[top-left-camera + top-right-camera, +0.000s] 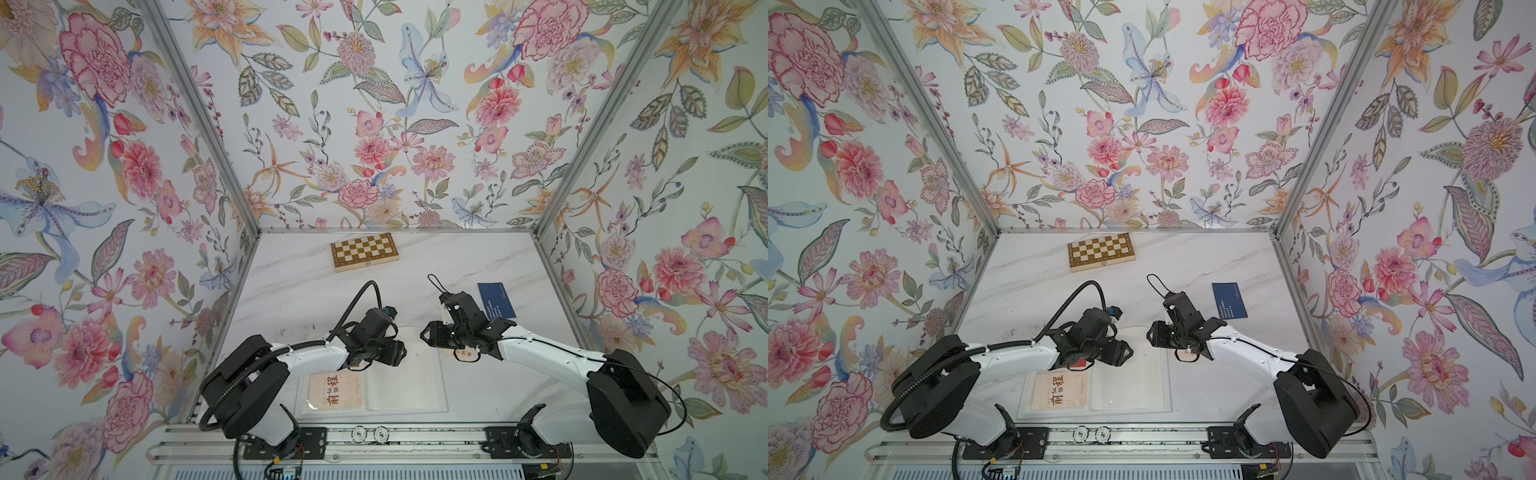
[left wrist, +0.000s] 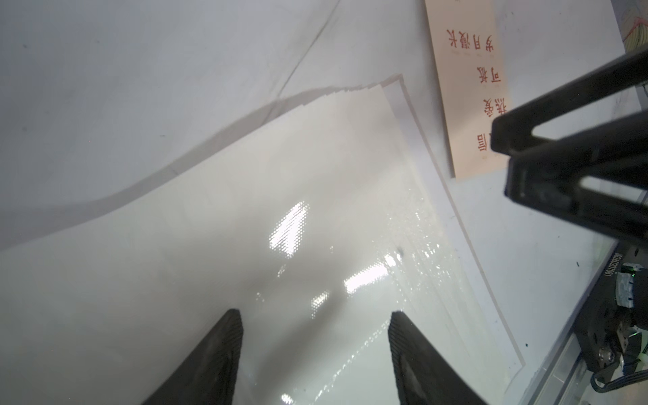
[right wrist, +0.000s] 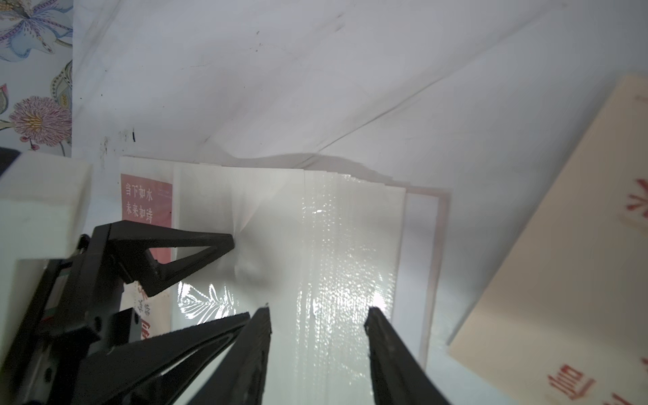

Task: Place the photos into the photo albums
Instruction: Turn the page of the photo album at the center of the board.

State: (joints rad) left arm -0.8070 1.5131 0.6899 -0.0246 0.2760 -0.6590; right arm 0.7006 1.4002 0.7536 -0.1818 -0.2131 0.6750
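The white photo album (image 1: 405,390) (image 1: 1129,390) lies open at the table's near edge. Its left page holds a cream photo (image 1: 336,392) and a red photo (image 3: 145,207) in sleeves. My left gripper (image 1: 399,351) (image 2: 315,315) is open over the translucent right page (image 2: 245,210), and one of its fingertips (image 3: 228,243) dents the sheet. My right gripper (image 1: 428,332) (image 3: 317,310) faces it, open over the same page stack, holding nothing. A loose cream photo with red text (image 2: 470,87) (image 3: 561,263) lies beside the album under the right arm. A navy photo (image 1: 496,299) (image 1: 1229,300) lies farther back on the right.
A checkered wooden chessboard box (image 1: 364,251) (image 1: 1101,251) sits at the back of the marble table. Floral walls with metal posts (image 1: 552,199) close in three sides. Both arm bases stand on the rail (image 1: 374,434) along the near edge.
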